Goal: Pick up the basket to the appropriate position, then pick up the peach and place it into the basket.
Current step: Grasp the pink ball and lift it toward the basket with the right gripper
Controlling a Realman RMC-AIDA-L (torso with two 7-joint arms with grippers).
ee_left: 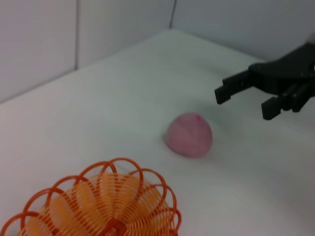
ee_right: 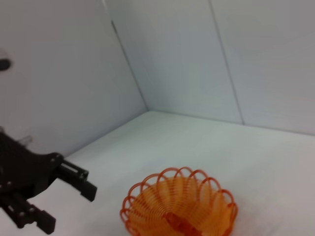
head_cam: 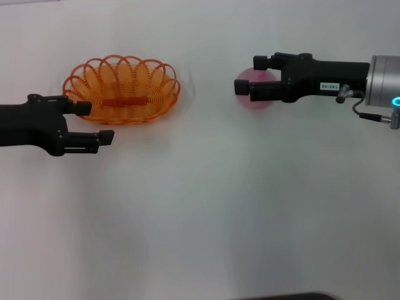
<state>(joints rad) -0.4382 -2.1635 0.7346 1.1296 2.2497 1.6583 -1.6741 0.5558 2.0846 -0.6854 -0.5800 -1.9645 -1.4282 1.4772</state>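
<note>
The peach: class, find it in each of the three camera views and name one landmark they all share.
Head view: the peach lies right of centre, partly hidden behind the right gripper.
Left wrist view: the peach sits mid-picture on the table.
Right wrist view: not in it.
Shared landmark: the orange basket.

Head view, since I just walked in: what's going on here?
Nothing is held yet. The left pincer is open beside the orange basket, one finger at its near rim. The right pincer is open over the peach, which sits on the white table, apart from the basket.
</note>
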